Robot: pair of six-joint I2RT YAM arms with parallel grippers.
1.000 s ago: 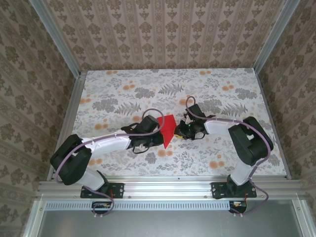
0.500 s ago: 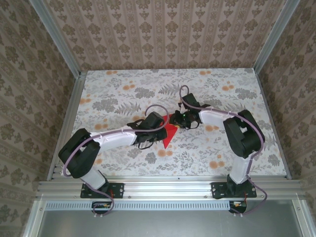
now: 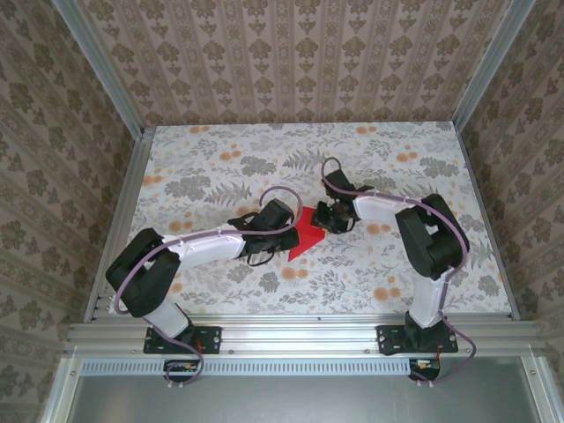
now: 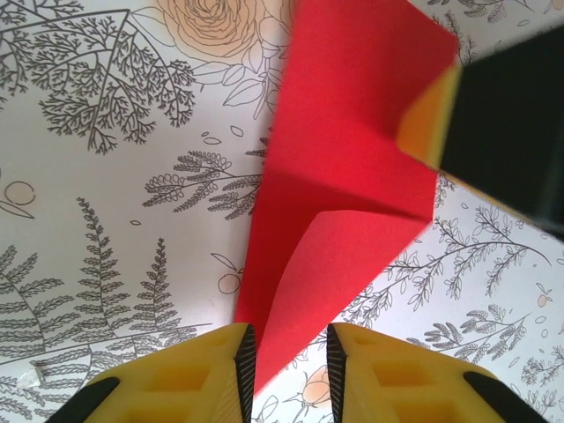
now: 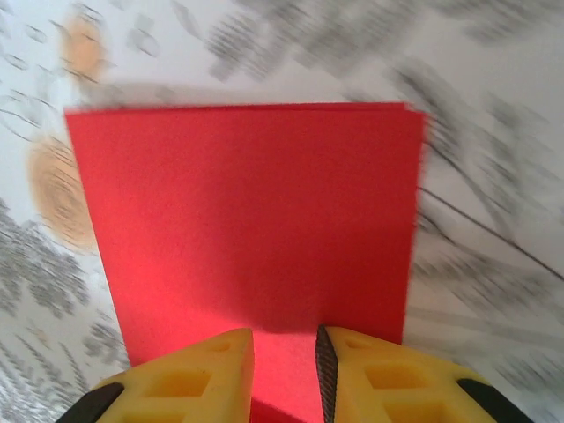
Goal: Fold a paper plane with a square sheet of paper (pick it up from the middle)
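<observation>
thin bright red sheet of paper (image 3: pixel 306 238), already creased, lay flat-ish on the floral-print counter (image 3: pixel 220 167) near its middle, between the two arms. from above its narrow point faced the near-left.

left tool (image 4: pixel 291 352) sat low at that pointed end. its yellow pads were slightly parted, not clenched, and the paper's tip ran into the gap. could not tell whether either pad touched it.

right tool (image 5: pixel 284 352) was at the opposite edge, jaws likewise a little apart over the red surface, grasping nothing.

left wrist view showed a diagonal fold with one flap lifted.

judgement: the tools opposed each other to steady both ends while a crease was set. the narrow gaps suited pressing, not carrying.
</observation>
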